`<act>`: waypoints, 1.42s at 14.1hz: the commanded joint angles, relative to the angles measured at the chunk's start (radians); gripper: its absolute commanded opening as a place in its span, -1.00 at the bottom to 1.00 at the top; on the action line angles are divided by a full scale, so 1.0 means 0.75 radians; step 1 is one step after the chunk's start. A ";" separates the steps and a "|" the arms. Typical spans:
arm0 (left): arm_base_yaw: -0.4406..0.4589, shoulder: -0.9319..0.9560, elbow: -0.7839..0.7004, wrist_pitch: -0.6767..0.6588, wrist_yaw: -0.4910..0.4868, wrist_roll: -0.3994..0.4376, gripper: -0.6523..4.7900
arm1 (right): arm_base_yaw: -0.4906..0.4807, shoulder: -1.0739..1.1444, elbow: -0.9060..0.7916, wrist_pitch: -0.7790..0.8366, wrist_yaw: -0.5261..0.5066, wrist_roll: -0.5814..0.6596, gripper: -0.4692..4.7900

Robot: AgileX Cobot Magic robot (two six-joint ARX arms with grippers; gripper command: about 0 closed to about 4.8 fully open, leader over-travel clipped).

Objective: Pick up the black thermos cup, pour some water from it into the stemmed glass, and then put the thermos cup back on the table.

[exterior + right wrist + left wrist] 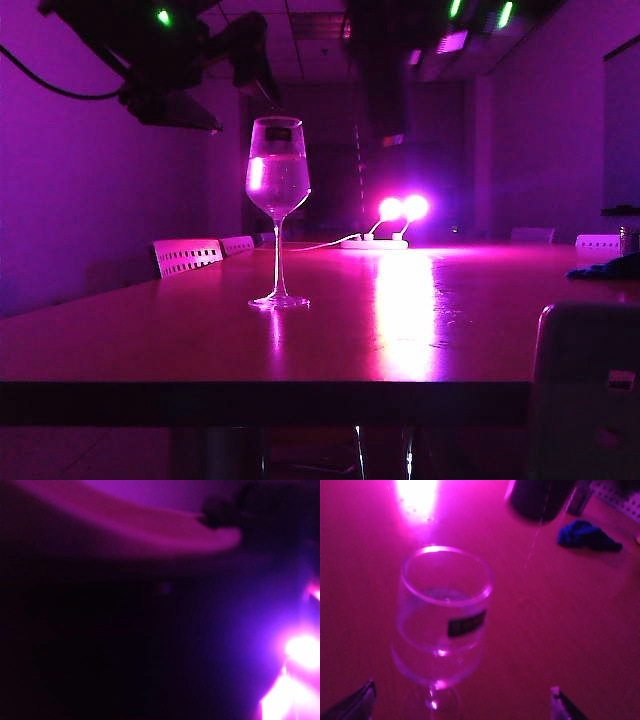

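The stemmed glass (278,180) stands upright on the table (200,340), part filled with water, and its dark sticker (466,624) faces the left wrist camera. My left gripper (462,700) is open, with its fingertips (365,696) wide apart on the near side of the glass (445,615) and not touching it. In the exterior view the left gripper (262,85) hangs just above and left of the rim. The black thermos cup (540,497) is lifted off the table beside the glass. Its dark body fills most of the right wrist view. The right gripper's fingers are hidden behind it.
A blue cloth (587,535) lies on the table to the right, near a metal can (628,240). Two bright lamps (400,208) glare at the far end. Chair backs (187,255) line the left edge, and a grey chair back (585,380) stands front right.
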 commanded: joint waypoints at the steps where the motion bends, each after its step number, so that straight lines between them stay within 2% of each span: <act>1: -0.005 -0.040 0.025 0.023 0.191 0.000 1.00 | -0.008 -0.220 0.013 -0.317 -0.064 0.069 -0.30; 2: -0.035 -0.040 0.060 0.004 0.251 -0.005 1.00 | -0.008 -0.264 0.004 -0.419 -0.166 0.052 -0.20; 3: -0.078 -0.040 0.092 -0.027 0.251 0.002 1.00 | -0.008 -0.298 -0.015 -0.473 -0.265 0.054 -0.13; 6: -0.158 -0.072 0.131 -0.141 0.262 0.038 1.00 | -0.006 -0.451 -0.097 -0.657 -0.255 0.064 -0.12; 8: -0.158 -0.126 0.131 -0.222 0.266 0.062 1.00 | -0.040 -0.563 -0.193 -0.771 -0.256 0.059 -0.12; 10: -0.157 -0.167 0.131 -0.239 0.282 0.074 1.00 | -0.065 -0.682 -0.394 -0.798 -0.259 0.060 -0.12; 13: -0.191 -0.175 0.130 -0.305 0.275 0.158 1.00 | -0.068 -0.795 -0.791 -0.528 -0.256 0.110 -0.12; 15: -0.208 -0.161 0.130 -0.307 0.276 0.178 1.00 | -0.068 -0.807 -1.049 -0.210 -0.255 0.248 -0.12; 16: -0.208 -0.152 0.129 -0.304 0.276 0.181 1.00 | -0.068 -0.807 -1.173 0.003 -0.247 0.264 -0.13; 18: -0.227 -0.122 0.129 -0.302 0.276 0.180 1.00 | -0.068 -0.804 -1.344 0.372 -0.181 0.284 -0.13; 20: -0.256 -0.064 0.129 -0.271 0.276 0.180 1.00 | -0.078 -0.783 -1.410 0.478 -0.047 0.284 -0.12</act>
